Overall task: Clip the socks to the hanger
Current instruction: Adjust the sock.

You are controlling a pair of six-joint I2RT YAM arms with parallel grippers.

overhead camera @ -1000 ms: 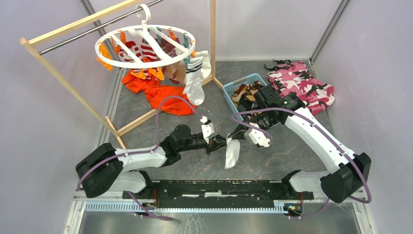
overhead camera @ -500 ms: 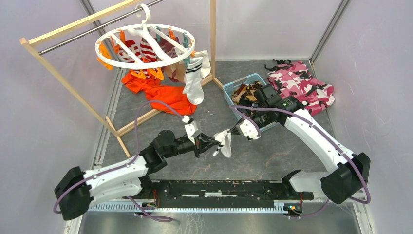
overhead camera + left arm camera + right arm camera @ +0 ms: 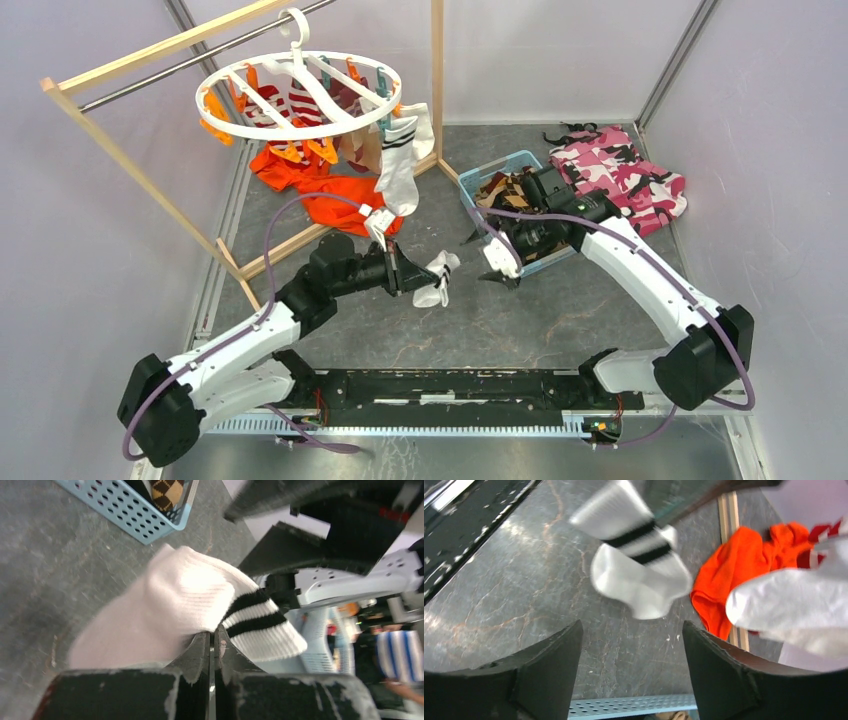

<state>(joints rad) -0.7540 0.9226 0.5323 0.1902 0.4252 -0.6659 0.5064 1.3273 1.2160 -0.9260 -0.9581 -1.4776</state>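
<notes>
1. From the top external camera I see the left end effector [image 3: 405,272] clenched on a white sock with black stripes [image 3: 437,280]. The sock hangs from its tips above the grey tabletop [image 3: 520,320], near the middle. The right end effector [image 3: 487,262] sits just right of the sock, apart from it, with its jaws spread and nothing between them.
2. In the same view the hanger [image 3: 300,131] hangs by its hook from the metal bar of the wooden rack [image 3: 140,175] at the far left. A second striped sock [image 3: 400,160] dangles from its right side, and other socks hang under the ring. An orange garment [image 3: 335,205] lies below it. A blue basket [image 3: 505,163] stands behind the right arm's wrist, and a pink camouflage cloth [image 3: 620,180] lies to its right.
3. On the left wrist camera the two fingers [image 3: 200,655] are pressed together, pinching the sock close to where its black stripes begin. The ribbed cuff sticks out to the right and the plain part bulges to the left. A corner of the basket shows at the top, with an argyle sock [image 3: 167,490] inside it.
4. On the right wrist camera the fingers [image 3: 549,680] stand wide apart and hold nothing. The sock hangs ahead of them, above the tabletop, blurred. The orange garment lies beyond it. The blurred white shape on the right is a white sock hanging from the hanger.
</notes>
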